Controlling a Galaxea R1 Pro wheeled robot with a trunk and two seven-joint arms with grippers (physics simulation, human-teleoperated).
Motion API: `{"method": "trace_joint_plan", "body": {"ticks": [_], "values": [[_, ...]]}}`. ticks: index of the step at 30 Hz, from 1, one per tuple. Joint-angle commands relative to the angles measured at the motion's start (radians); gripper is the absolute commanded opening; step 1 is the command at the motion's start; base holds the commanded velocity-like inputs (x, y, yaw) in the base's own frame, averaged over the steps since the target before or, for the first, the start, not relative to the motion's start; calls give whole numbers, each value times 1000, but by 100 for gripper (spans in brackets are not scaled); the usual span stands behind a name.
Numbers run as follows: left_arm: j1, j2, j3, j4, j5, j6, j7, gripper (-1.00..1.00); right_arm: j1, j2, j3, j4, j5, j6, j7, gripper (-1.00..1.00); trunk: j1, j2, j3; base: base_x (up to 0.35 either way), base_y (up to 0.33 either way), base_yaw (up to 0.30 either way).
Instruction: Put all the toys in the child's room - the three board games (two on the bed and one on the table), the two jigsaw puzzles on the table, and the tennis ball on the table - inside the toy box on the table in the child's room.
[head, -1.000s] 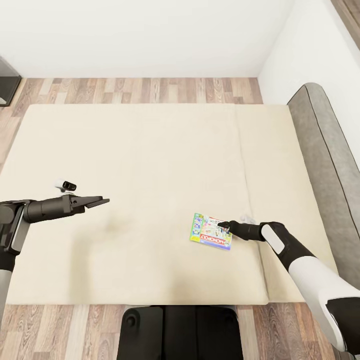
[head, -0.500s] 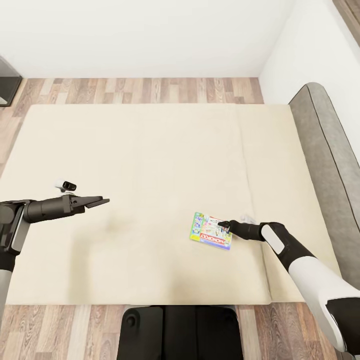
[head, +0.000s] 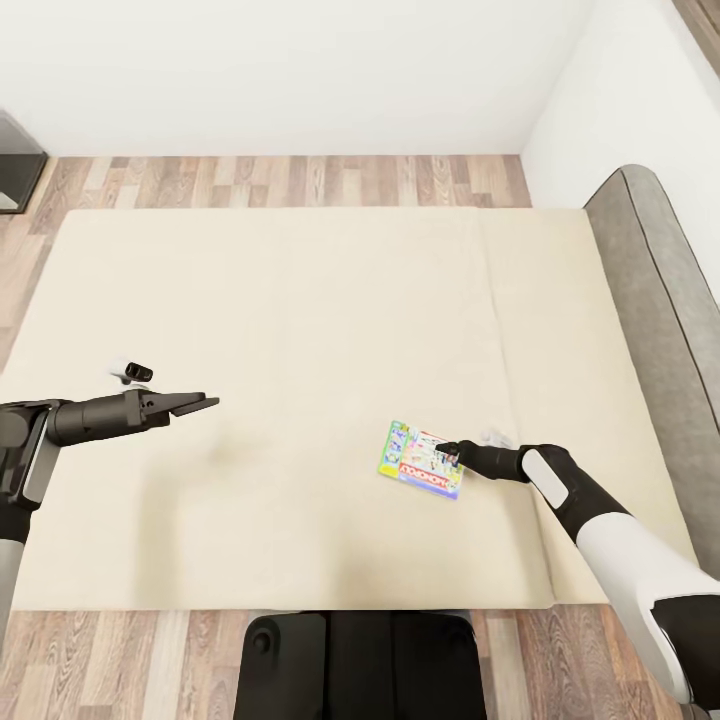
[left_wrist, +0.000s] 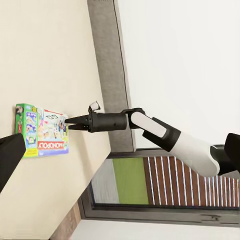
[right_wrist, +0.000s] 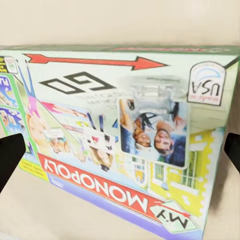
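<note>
One board game (head: 421, 460), a flat colourful box printed MONOPOLY, lies flat on the beige mattress of the bed (head: 300, 300), near its front right part. My right gripper (head: 446, 450) is open at the box's right edge, low over the mattress. In the right wrist view the box (right_wrist: 100, 125) sits close ahead, with a dark fingertip (right_wrist: 10, 155) at each side of it. My left gripper (head: 210, 403) hovers open over the mattress's left part, far from the box, holding nothing. The left wrist view looks across at the box (left_wrist: 42, 131) and the right gripper (left_wrist: 68, 121).
The grey headboard (head: 650, 300) runs along the bed's right side. Wood-plank floor (head: 300, 180) and a white wall lie beyond the bed. A dark object (head: 15, 165) sits at the far left edge. My black base (head: 360, 665) stands against the bed's near edge.
The whole picture has shifted slightly, with the bed sliding a little to the right in view. Both arms and the box keep the same places in the picture.
</note>
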Motion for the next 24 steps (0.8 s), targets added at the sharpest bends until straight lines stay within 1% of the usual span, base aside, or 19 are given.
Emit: {"method": "trace_joint_plan", "body": {"ticks": [1, 12, 24], "values": [[0, 0, 0, 0, 0, 11, -4, 100, -1, -1, 4, -1, 0, 2, 2, 100, 1, -2, -1, 0, 121, 0], [0, 0, 0, 0, 0, 11, -4, 100, -1, 0, 4, -1, 0, 2, 2, 100, 1, -2, -1, 0, 77, 0], [0, 0, -1, 0, 0, 12, -4, 100, -1, -3, 4, -2, 0, 2, 5, 100, 1, -2, -1, 0, 39, 0]]}}
